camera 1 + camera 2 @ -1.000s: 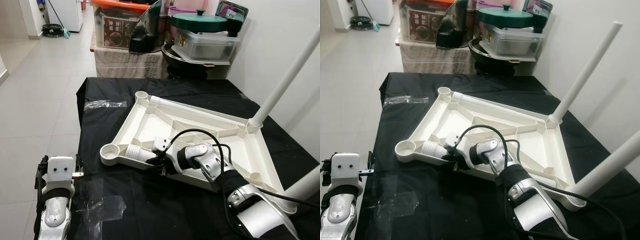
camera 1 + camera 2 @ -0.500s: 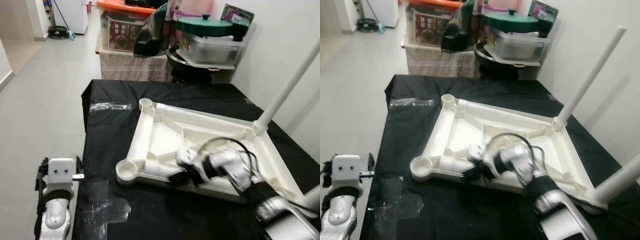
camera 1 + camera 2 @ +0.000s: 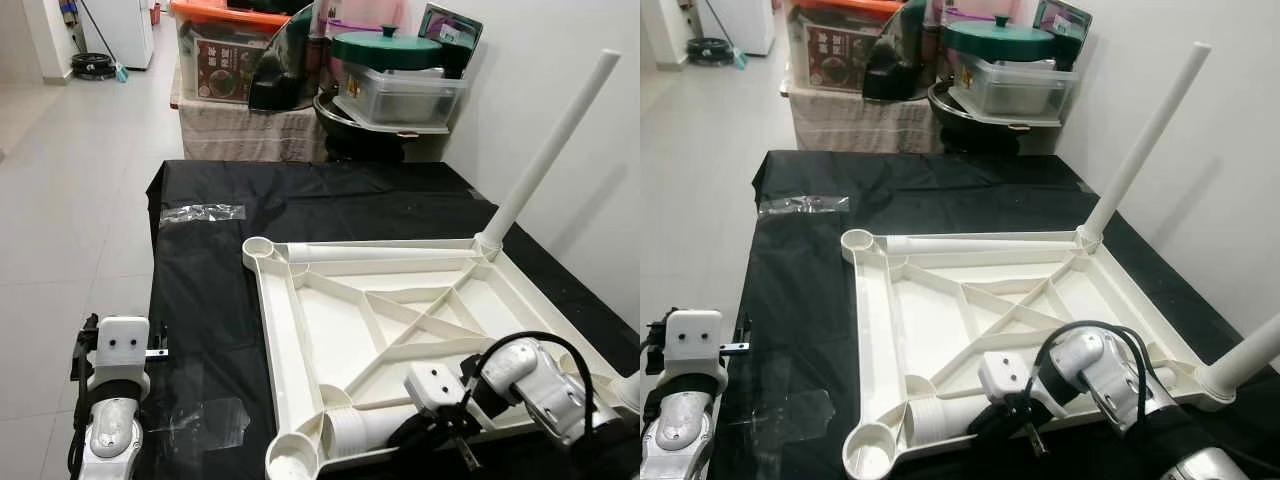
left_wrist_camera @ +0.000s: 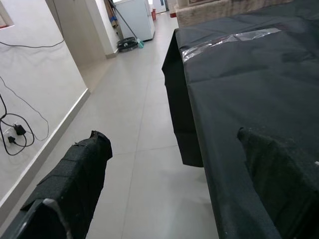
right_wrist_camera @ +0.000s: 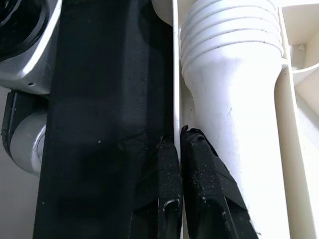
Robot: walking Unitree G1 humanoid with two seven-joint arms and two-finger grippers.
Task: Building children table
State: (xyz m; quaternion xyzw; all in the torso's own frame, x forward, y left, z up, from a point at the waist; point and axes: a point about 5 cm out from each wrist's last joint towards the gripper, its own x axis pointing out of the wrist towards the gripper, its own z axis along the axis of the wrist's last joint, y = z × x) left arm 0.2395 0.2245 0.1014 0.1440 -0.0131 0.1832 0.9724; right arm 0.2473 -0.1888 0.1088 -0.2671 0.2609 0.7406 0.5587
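Since a second ago we see the white table frame turned on the black tabletop: its short side now runs almost straight toward us, and the corner socket that lay out to the left has swung in close to the near edge. Our right gripper has come round with it and sits at the frame's near rail, its two fingers pinched together on the thin rail wall, right beside a loose leg with a ribbed threaded end that lies inside the frame. One leg stands upright in the far right corner, and another rises from the near right corner. Our left gripper hangs off the tabletop's left edge over the tiled floor, its fingers spread apart and holding nothing. A strip of clear tape is stuck on the far left of the cloth.
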